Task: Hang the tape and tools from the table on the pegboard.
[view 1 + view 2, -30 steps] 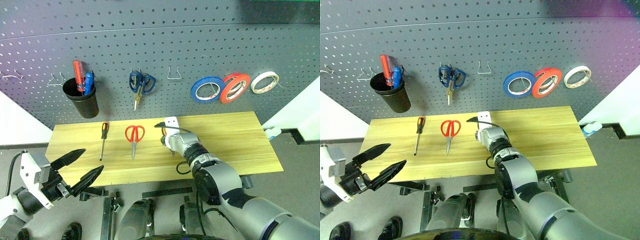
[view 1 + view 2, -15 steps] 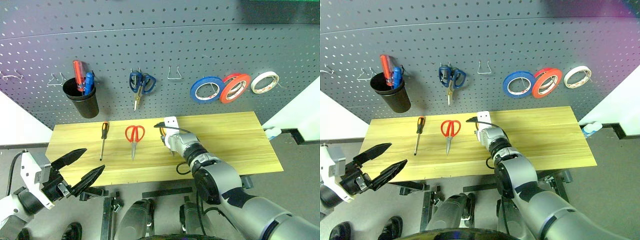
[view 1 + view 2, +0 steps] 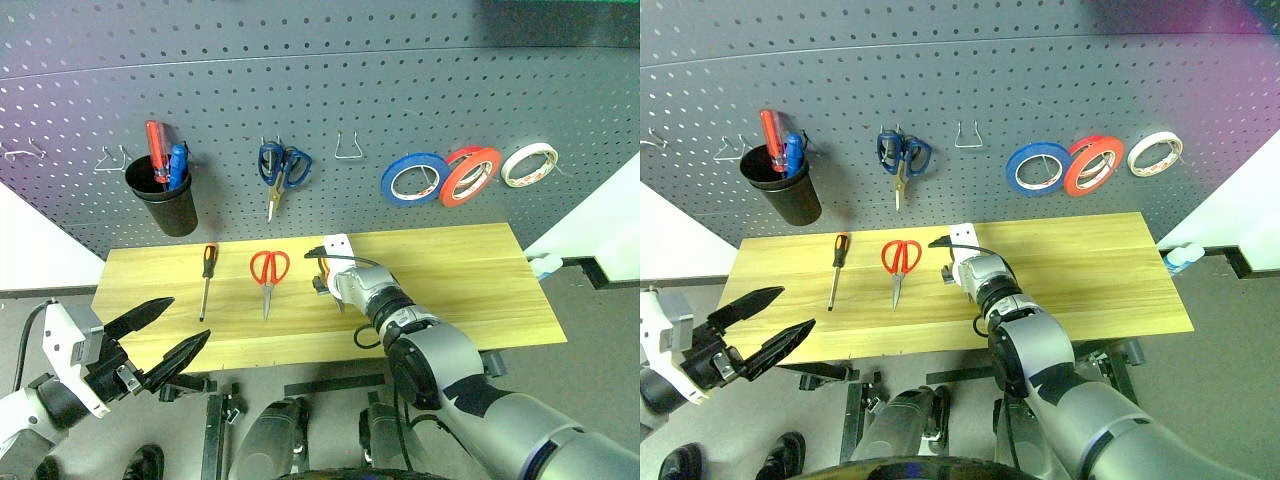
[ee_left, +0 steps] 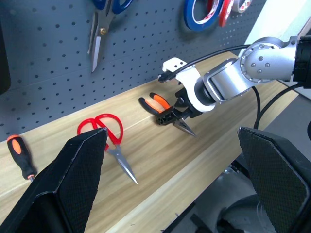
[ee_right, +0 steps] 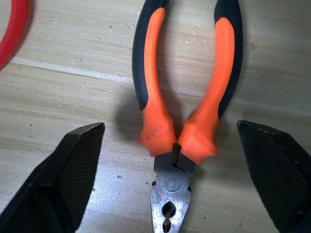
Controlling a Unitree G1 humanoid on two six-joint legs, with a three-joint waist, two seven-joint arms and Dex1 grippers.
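The pliers (image 5: 182, 104) lie flat on the tabletop (image 3: 450, 275), orange-and-black handles pointing toward the pegboard (image 3: 400, 90) and the steel nose toward the robot. The right pincer (image 4: 176, 114) is spread wide directly over them, one black finger (image 5: 63, 177) on each side of the pivot, neither touching the tool. The red-handled scissors (image 3: 268, 272) rest just to the left of the pliers, and the screwdriver (image 3: 207, 272) lies further left, both with handles toward the board. The right half of the tabletop is bare wood out to its far edge. On the pegboard, the blue tape roll (image 3: 413, 179) already hangs beside a red-orange roll (image 3: 469, 174) and a white roll (image 3: 529, 164); a bare metal hook (image 3: 349, 148) sits between them and the blue-handled scissors (image 3: 282, 170). The left pincer (image 3: 165, 338) hangs spread and empty off the tabletop's near left edge.
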